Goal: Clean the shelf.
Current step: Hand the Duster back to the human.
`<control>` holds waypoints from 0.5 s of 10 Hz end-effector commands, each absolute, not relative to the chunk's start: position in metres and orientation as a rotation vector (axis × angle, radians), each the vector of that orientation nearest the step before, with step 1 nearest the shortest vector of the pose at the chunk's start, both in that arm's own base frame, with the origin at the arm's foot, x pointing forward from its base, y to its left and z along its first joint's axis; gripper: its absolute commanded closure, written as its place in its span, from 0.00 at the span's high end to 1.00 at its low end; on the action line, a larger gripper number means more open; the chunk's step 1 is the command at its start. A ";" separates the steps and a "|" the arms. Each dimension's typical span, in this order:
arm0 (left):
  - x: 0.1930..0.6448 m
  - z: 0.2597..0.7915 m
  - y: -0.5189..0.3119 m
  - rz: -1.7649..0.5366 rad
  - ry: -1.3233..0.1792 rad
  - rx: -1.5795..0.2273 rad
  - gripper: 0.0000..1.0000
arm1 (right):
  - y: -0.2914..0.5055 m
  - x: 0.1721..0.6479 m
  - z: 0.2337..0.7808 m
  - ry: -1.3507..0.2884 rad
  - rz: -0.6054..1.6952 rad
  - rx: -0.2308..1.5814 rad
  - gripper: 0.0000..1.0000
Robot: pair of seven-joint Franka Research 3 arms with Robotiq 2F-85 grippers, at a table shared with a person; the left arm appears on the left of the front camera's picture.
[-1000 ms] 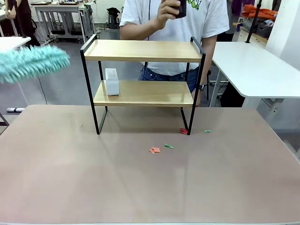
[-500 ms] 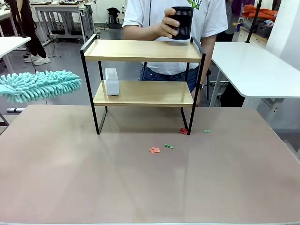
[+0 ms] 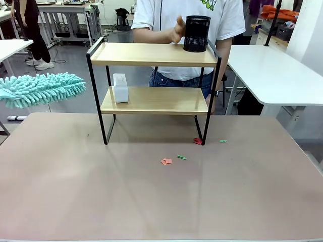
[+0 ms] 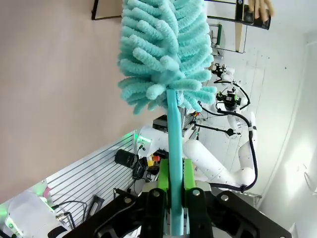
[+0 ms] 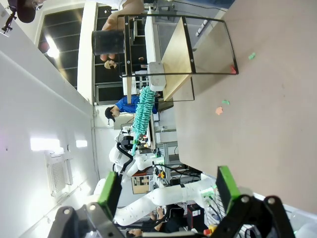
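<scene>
Your left claw (image 4: 174, 176) is shut tight on the thin stick of the fluffy blue-green duster (image 4: 166, 49), with a green pad on each side. Gripping low on the stick lets the fluffy end reach far ahead of the claw, so it can wipe a board without the claw going in.

The shelf (image 3: 151, 54) stands out past that fluffy end, well apart from it. Your right claw (image 5: 167, 187) is wide open and holds nothing. The shelf is far ahead of it, across the table (image 3: 75, 191).

A person's hand (image 3: 177, 30) is by a black mesh cup (image 3: 196, 34) on the top board, at the end far from your left claw. I can't tell if the hand is touching the cup. A white box (image 3: 120, 87) sits on the lower board, at the end nearer the duster.

The left wrist view shows you the grip up close. The front view shows you the gap between duster and shelf, and the little paper bits (image 3: 166, 161) near the shelf's foot.
</scene>
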State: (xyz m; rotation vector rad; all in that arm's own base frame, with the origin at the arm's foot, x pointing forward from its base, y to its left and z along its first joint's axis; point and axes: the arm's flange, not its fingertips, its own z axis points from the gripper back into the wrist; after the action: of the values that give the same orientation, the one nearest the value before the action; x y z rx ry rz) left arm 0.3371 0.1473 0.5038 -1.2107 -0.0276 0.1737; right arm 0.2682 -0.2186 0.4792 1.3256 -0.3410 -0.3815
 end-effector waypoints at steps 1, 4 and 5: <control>0.336 0.505 0.145 0.181 -0.049 -1.236 0.12 | -0.218 0.270 0.480 -0.366 -0.359 1.340 1.00; 0.336 0.505 0.145 0.181 -0.049 -1.236 0.12 | -0.219 0.268 0.479 -0.341 -0.381 1.326 1.00; 0.337 0.504 0.147 0.174 -0.027 -1.211 0.12 | -0.223 0.272 0.478 -0.348 -0.456 1.305 1.00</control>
State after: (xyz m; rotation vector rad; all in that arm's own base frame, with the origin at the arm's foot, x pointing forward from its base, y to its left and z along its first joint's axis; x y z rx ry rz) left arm 0.3372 0.1473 0.5032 -1.2098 -0.0257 0.1743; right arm 0.2683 -0.2209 0.4780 1.3201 -0.3434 -0.3973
